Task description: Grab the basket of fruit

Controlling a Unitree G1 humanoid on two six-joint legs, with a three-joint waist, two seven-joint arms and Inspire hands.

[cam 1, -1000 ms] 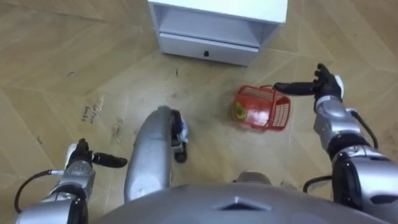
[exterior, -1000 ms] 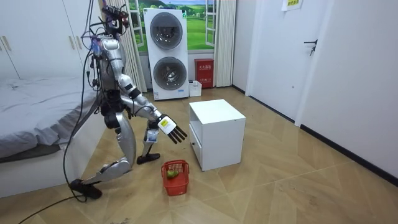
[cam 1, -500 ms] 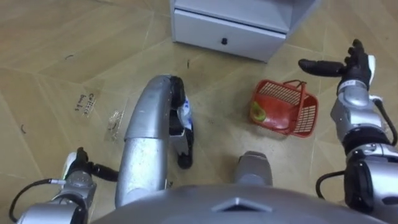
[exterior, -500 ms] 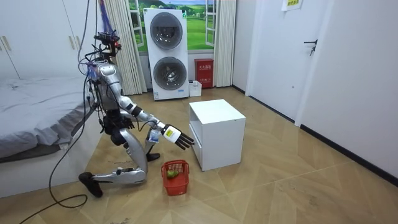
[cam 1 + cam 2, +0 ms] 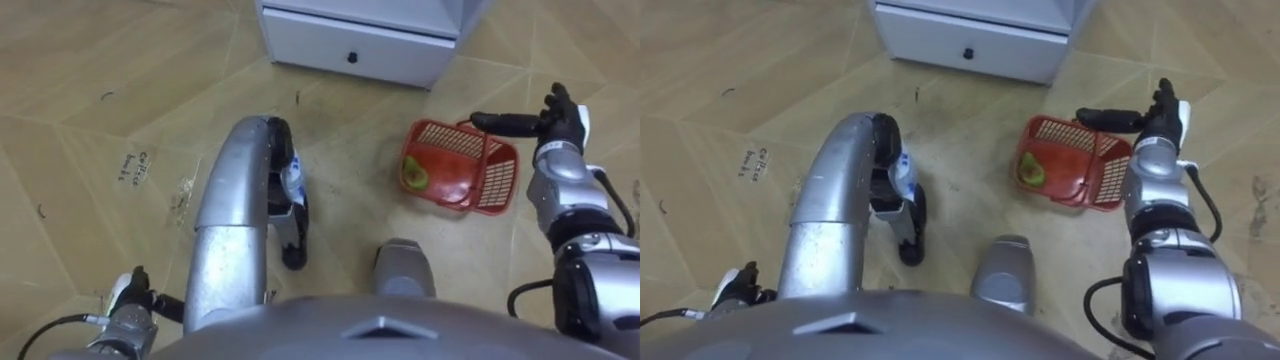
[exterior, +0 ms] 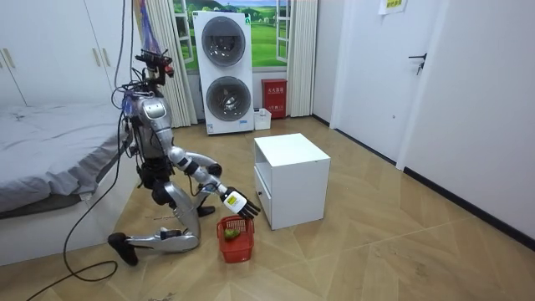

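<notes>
**Right hand spread over the red basket on the floor**

At the lower left of the left eye view, the left hand [image 5: 128, 298] hangs low over the wooden floor [image 5: 90, 120]; whether it is spread or closed cannot be told. At the top centre stands a white cabinet [image 5: 350, 40] with its drawer [image 5: 400, 62] shut. Right of centre, the fruit basket [image 5: 500, 180] sits on the floor in front of the cabinet, with a green-yellow fruit [image 5: 415, 177] inside. At the right edge, the right hand [image 5: 556, 122] is spread, its fingers [image 5: 500, 122] straight and stretched over the basket's upper right rim; contact cannot be told. In the room view the robot kneels between the bed [image 6: 50, 159] and the cabinet.
</notes>
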